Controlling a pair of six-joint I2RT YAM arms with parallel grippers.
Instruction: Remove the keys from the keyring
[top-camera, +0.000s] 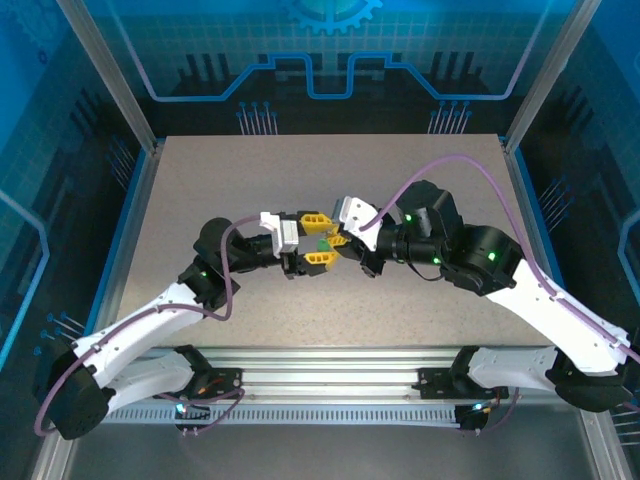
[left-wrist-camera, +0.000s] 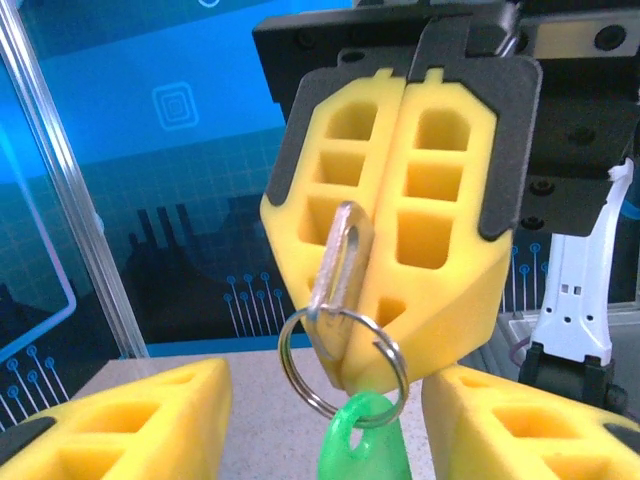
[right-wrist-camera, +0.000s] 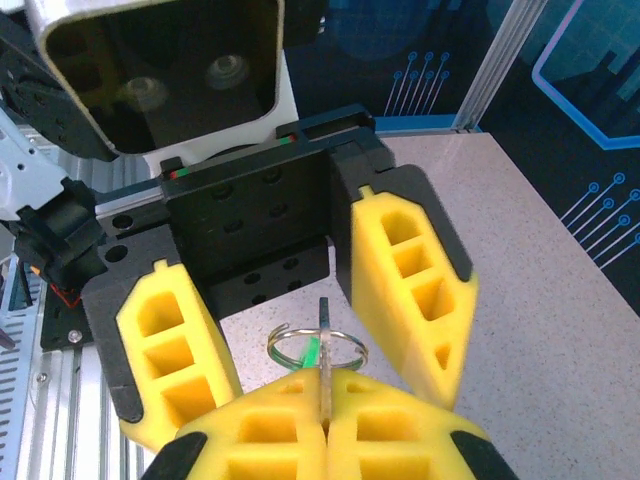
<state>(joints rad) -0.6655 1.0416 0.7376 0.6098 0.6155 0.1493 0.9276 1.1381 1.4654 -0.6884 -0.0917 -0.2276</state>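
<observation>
Right end effector (left-wrist-camera: 350, 365): closed tight on a silver key (left-wrist-camera: 340, 262), pinched in the seam between its two yellow pads (left-wrist-camera: 470, 290). Hanging off the key's lower end, just past those fingertips: a metal keyring (left-wrist-camera: 290, 378), threaded through the key. Looped on the ring and dangling below it: a green tag (left-wrist-camera: 362, 445).

Left end effector (top-camera: 318, 239): roughly half open, gripping nothing, with one yellow finger (left-wrist-camera: 120, 425) on each side of the ring and tag, apart from both. Faces the right end effector tip to tip, over the middle of the tabletop (top-camera: 420, 310).

Seen from the right wrist: ring lying between the spread left fingers, in front of the black palm (right-wrist-camera: 250, 230) of the left end effector, with the key standing edge-on out of the closed pads. Neither ring nor tag touches the tabletop beneath.
</observation>
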